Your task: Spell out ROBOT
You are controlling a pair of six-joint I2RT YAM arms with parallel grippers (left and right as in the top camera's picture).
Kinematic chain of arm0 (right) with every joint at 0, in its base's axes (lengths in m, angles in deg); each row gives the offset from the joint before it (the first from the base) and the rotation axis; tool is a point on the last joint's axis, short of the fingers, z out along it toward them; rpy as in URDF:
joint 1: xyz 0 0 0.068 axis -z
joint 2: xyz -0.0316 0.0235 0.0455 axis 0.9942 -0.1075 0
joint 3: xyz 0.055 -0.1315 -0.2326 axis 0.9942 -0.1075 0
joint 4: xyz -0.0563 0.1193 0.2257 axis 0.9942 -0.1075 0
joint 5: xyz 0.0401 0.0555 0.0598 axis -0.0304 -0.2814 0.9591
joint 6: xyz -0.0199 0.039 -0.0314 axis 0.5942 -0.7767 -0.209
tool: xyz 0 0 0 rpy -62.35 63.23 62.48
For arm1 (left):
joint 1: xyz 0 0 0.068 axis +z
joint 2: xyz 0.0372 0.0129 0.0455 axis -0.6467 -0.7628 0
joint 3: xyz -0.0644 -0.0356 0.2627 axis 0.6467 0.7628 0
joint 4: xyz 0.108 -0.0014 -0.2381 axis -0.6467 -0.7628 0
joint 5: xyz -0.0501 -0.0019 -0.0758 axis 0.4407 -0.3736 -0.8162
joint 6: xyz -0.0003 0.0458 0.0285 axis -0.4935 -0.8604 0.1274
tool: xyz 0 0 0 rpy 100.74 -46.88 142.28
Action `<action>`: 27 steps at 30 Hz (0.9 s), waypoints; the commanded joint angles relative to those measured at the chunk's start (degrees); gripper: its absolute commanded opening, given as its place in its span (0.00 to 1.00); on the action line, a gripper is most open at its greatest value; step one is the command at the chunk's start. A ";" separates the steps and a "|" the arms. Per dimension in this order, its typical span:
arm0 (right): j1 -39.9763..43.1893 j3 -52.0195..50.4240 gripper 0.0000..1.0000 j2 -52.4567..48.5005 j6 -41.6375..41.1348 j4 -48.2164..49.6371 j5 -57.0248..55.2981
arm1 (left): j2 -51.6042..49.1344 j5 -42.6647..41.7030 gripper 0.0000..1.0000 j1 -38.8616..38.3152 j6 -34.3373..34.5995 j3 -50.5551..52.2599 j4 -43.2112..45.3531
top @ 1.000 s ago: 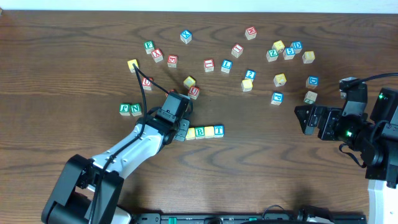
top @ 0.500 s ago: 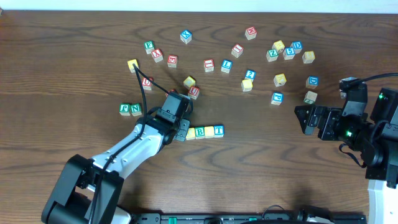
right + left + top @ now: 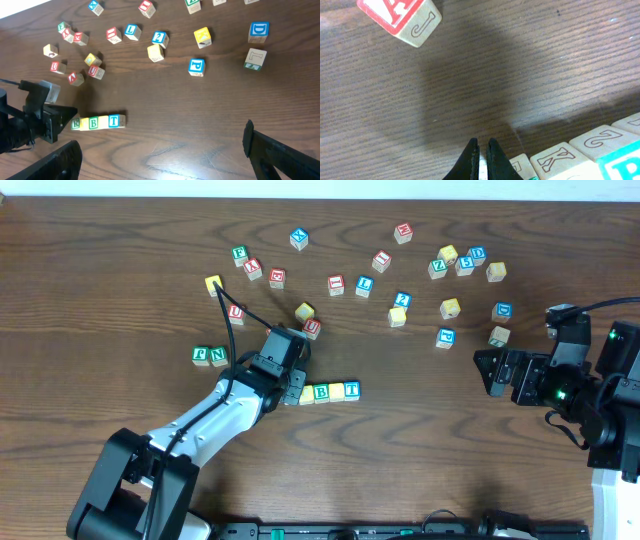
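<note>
A row of letter blocks (image 3: 325, 391) lies at mid-table and reads R, a yellow block, B, a yellow block, T. It also shows in the right wrist view (image 3: 97, 122). My left gripper (image 3: 296, 390) is shut and empty, its tips low over the wood at the row's left end. In the left wrist view its tips (image 3: 481, 146) are just left of the row's blocks (image 3: 560, 157). My right gripper (image 3: 487, 372) is wide open and empty at the right side of the table. It also shows in the right wrist view (image 3: 160, 155).
Several loose letter blocks are scattered across the far half of the table, among them a yellow and red pair (image 3: 308, 320) just behind my left gripper and a green pair (image 3: 209, 356) to its left. A red-lettered block (image 3: 402, 17) lies ahead in the left wrist view.
</note>
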 commanded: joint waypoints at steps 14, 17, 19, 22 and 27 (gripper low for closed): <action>0.35 0.33 0.99 0.24 1.05 -0.02 -0.04 | 0.83 -2.95 0.08 0.13 0.09 -1.31 -0.63; 0.35 0.33 0.99 0.24 1.05 -0.02 -0.04 | 0.83 -2.97 0.07 0.13 0.09 -1.31 -0.68; 0.35 0.33 0.99 0.24 1.05 -0.02 -0.04 | 0.83 -2.97 0.07 0.13 0.09 -1.31 -0.70; 0.35 0.33 0.99 0.24 1.05 -0.02 -0.04 | 0.83 -2.99 0.07 0.13 0.09 -1.31 -0.85; 0.35 0.33 0.99 0.24 1.05 -0.02 -0.04 | 0.83 -5.27 0.07 0.15 -0.81 -1.31 -0.81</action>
